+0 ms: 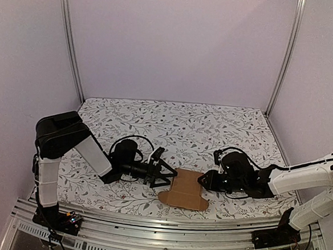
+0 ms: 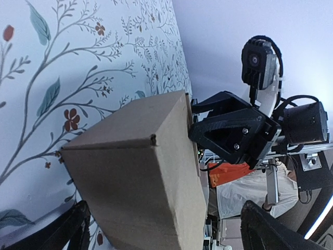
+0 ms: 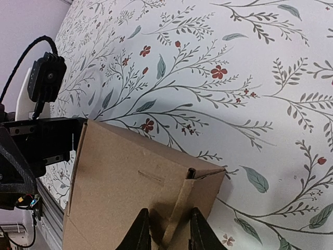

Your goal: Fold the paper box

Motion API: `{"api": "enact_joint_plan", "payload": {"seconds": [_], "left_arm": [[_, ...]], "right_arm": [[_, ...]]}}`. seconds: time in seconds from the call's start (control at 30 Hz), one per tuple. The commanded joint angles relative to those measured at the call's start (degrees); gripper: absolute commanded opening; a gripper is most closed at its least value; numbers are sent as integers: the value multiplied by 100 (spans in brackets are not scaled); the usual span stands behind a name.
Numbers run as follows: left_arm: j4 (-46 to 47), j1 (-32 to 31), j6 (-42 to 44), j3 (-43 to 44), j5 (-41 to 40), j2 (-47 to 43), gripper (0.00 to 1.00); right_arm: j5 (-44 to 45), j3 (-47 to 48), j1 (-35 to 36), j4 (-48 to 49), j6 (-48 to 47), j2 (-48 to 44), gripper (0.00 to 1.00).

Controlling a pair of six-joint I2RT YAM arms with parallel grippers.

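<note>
Plainly, right gripper [image 3: 167, 229] is closing on the brown cardboard paper box [image 1: 186, 190]; left gripper [image 1: 164, 169] gapes.

I see the paper box [image 1: 186, 190] as plain brown cardboard, partly folded, lying on the floral table surface near the front edge, between my two arms. Its panels meet at creased edges, and one narrow flap [image 3: 177, 216] stands up at the right side.

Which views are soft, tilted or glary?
Top external: even, dim light, slightly soft, no glare on the paper box. Left wrist: rolled sideways, the box near and sharp, bright background past the right gripper. Right wrist: crisp tablecloth, own fingers blurred.
</note>
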Motion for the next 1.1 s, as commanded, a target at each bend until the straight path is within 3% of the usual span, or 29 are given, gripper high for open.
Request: {"api": "enact_joint_plan", "payload": {"seconds": [0.0,0.37,0.8,1.07], "left_arm": [[-196,60,-82,-87,-31,389,99],[-1036,-117,169,47,-116,334,100],[-922,-608,-431,119,-206,510,99],[-304,-748,-1019,140,-256,813,99]], "right_arm": [[87,-465,-1,-628,28,23,24],[150,-1005,-11,-134,346,-449,19],[280,-1386,-27,425,685,-559,15],[301,-1474,-24,483,701,-693,15]]}}
